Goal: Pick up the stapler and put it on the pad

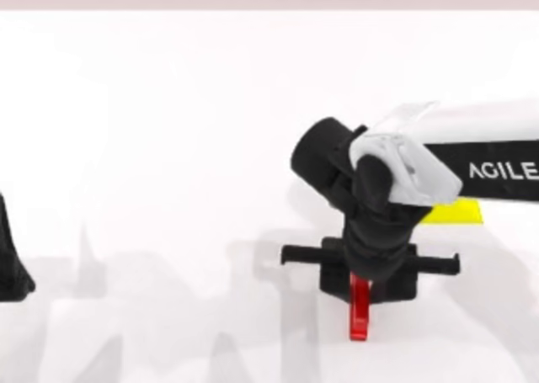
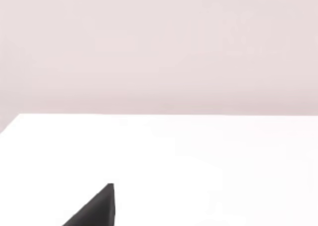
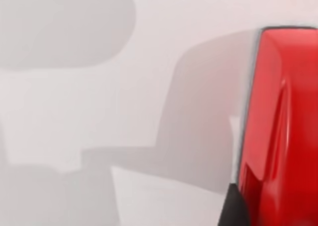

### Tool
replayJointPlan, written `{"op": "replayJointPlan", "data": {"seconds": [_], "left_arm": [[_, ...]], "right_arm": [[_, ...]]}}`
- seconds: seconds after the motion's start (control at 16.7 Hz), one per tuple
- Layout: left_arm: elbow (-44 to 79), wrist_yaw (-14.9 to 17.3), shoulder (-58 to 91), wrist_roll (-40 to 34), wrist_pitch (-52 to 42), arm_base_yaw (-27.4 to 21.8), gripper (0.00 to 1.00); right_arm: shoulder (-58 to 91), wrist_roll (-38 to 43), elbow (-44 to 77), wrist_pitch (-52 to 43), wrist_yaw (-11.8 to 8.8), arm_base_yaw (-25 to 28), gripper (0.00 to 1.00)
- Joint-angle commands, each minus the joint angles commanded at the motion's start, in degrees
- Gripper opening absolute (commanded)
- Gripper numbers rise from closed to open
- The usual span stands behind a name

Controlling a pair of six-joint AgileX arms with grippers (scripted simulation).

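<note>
The red stapler [image 1: 360, 311] sticks out toward the table's front edge from under my right gripper [image 1: 370, 273], which sits directly over its rear end and is shut on it. In the right wrist view the stapler [image 3: 278, 126] fills the side of the picture, with one dark fingertip [image 3: 231, 211] against its flank; the other finger is hidden. The shadow beside the stapler reaches right up to it on the table. Only a strip of the yellow pad [image 1: 455, 211] shows, just behind and right of the gripper, under the right arm. My left gripper [image 1: 10, 269] is parked at the left edge.
The white table runs back to a pale wall [image 2: 159, 47]. The right arm's white link [image 1: 472, 160] reaches in from the right edge over the pad. One dark fingertip [image 2: 102, 208] of the left gripper shows off to the side above bare tabletop.
</note>
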Motion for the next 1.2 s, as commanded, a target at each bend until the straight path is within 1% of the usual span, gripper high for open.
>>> {"op": "replayJointPlan", "data": {"seconds": [0.54, 0.66, 0.96, 1.08, 1.2], "left_arm": [[0.0, 0.0, 0.0, 0.0, 0.0, 0.0, 1.00], [0.0, 0.0, 0.0, 0.0, 0.0, 0.0, 1.00], [0.0, 0.0, 0.0, 0.0, 0.0, 0.0, 1.00], [0.0, 0.0, 0.0, 0.0, 0.0, 0.0, 1.00], [0.0, 0.0, 0.0, 0.0, 0.0, 0.0, 1.00]], "right_arm": [[-0.4, 0.0, 0.8, -0.9, 0.0, 0.0, 0.00], [-1.3, 0.1, 3.2, -4.2, 0.0, 0.0, 0.00], [-5.3, -0.1, 11.4, -17.5, 0.0, 0.2, 0.00], [-6.8, -0.2, 13.7, -20.6, 0.0, 0.2, 0.00], [-7.2, -0.3, 14.2, -21.3, 0.0, 0.2, 0.00]]}}
